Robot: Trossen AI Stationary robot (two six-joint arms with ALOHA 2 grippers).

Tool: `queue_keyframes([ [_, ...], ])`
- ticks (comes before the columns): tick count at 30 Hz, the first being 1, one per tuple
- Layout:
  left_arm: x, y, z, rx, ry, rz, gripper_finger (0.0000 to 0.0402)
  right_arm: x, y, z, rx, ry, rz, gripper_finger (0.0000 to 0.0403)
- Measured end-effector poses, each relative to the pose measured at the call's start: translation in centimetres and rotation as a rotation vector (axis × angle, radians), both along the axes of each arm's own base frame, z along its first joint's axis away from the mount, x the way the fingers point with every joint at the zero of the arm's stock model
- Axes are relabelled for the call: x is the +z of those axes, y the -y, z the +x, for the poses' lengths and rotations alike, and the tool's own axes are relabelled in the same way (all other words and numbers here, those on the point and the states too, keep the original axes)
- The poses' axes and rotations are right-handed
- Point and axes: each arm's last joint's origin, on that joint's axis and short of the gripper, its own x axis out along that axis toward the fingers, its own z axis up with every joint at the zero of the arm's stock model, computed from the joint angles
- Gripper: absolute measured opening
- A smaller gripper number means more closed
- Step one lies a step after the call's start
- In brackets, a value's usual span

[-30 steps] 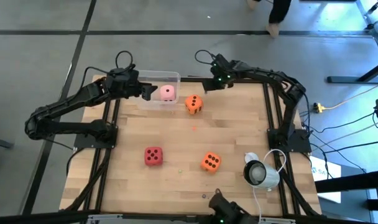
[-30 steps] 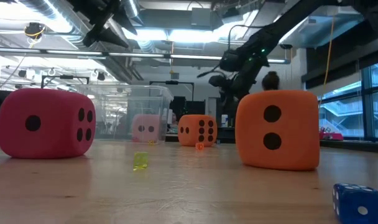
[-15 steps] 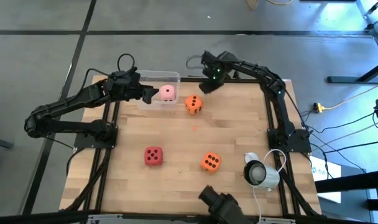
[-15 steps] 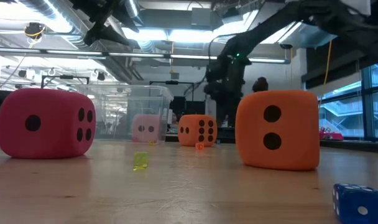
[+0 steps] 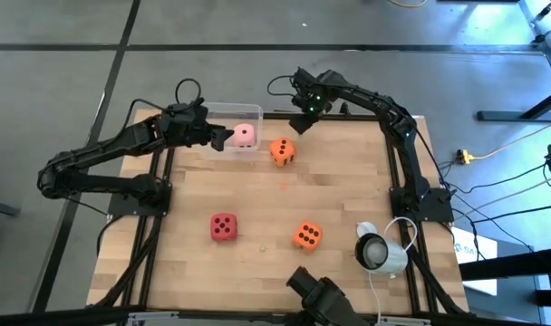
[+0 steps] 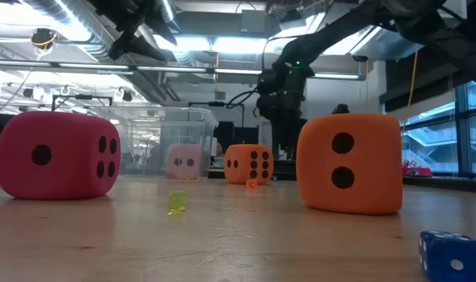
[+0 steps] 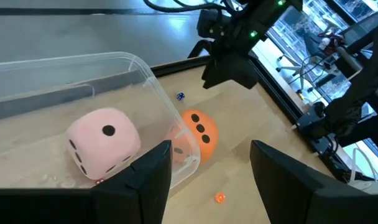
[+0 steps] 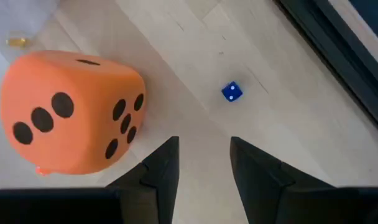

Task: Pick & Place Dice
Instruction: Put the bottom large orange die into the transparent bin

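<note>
A pale pink die (image 5: 245, 136) lies in a clear plastic container (image 5: 223, 115) at the table's far edge. An orange die (image 5: 283, 151) rests on the wood just right of it. A red die (image 5: 224, 227) and a second orange die (image 5: 306, 235) sit toward the near edge. My left gripper (image 7: 211, 180) hovers open over the container's left end with nothing between its fingers. My right gripper (image 8: 204, 168) hangs open, pointing steeply down, above the bare wood just beyond the far orange die (image 8: 71, 115).
A tiny blue die (image 8: 232, 91) lies near the far frame rail. Another tiny blue die (image 6: 449, 254) and a small yellow-green piece (image 6: 176, 202) lie near the low camera. A white round device (image 5: 380, 252) with a cable sits at the near right.
My right gripper has stayed almost in place, rolling about its own axis and tipping more steeply downward. It now hangs beside the far orange die. The dice and the container have stayed where they were.
</note>
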Motion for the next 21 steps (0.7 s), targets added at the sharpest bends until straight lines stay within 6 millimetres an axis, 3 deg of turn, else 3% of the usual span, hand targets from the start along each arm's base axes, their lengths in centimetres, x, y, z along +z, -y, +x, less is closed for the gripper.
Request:
queue_keyframes([
  [7, 0.4, 0.1, 0.4, -0.013, 0.047, 0.024, 0.0207, -2.5, 0.7, 0.2, -0.020, -0.016, 0.085, 0.0143],
  [21, 0.4, 0.2, 0.4, -0.031, 0.057, 0.007, 0.0207, -3.3, 1.6, 0.4, -0.099, 0.013, 0.092, 0.0143],
])
